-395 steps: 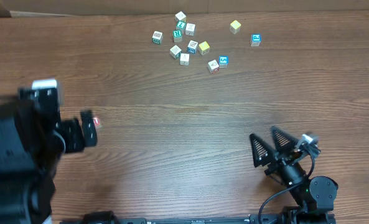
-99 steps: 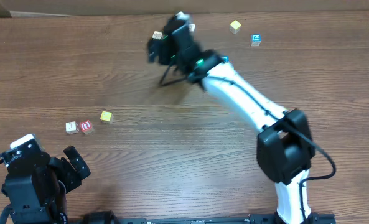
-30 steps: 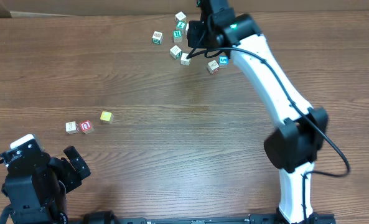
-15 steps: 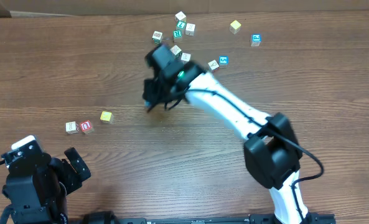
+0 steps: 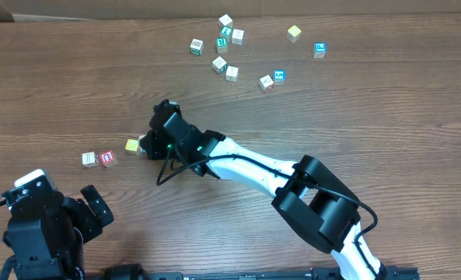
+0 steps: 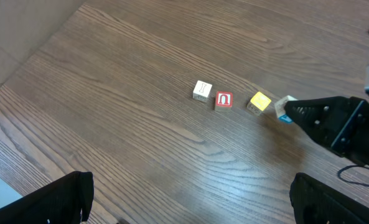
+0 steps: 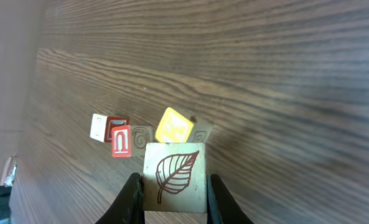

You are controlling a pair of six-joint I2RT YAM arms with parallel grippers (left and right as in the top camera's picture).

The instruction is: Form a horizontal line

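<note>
Holding the fourth cube at the end of the row

Right gripper (image 7: 173,199): fingers (image 7: 134,200) are narrow and pinch the leaf cube (image 7: 173,177) on two opposite sides. The face with the brown leaf outline points at the wrist camera. In the left wrist view the same cube looks white with a blue-green edge. It sits low over the table (image 5: 370,117); I can't tell whether it touches the wood.

The leaf cube is just beside the yellow cube (image 5: 132,145), on its right. Whether the two touch can't be made out.

Row, going left from there:
- The yellow cube is turned a bit on its spot, with a small gap to the next one.
- The red-marked cube (image 5: 106,159) is right against the cream cube (image 5: 89,159), or nearly so.
- In the overhead the yellow one sits slightly farther back than those two, so the line slants a little.

The right arm reaches across the table from the right, stretched out low.

Left gripper (image 5: 98,204): fingers spread wide, nothing between them. It is parked at the near left corner, well apart from the row, with its camera looking out over all four cubes.

Scattered cubes (image 5: 232,73) lie loose at the far side of the table, well apart from the row.
</note>
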